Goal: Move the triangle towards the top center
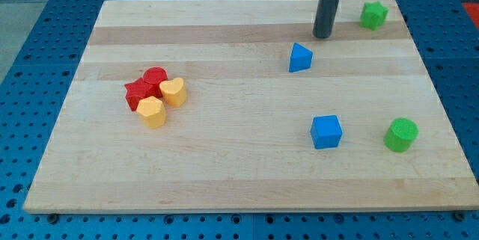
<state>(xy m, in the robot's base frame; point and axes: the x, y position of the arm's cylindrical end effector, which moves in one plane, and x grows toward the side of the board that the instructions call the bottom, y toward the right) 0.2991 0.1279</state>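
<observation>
A blue triangle block (300, 57) lies on the wooden board (224, 173), right of centre in the upper half. My tip (322, 36) rests on the board just above and to the right of the triangle, a small gap apart from it. The dark rod rises from there to the view's top edge.
A blue cube (326, 131) and a green cylinder (401, 134) sit at lower right. A green star-like block (373, 15) is at the top right. At the left, a red cylinder (155, 78), a red star-like block (138, 94) and two yellow blocks (174, 90) (152, 111) cluster together.
</observation>
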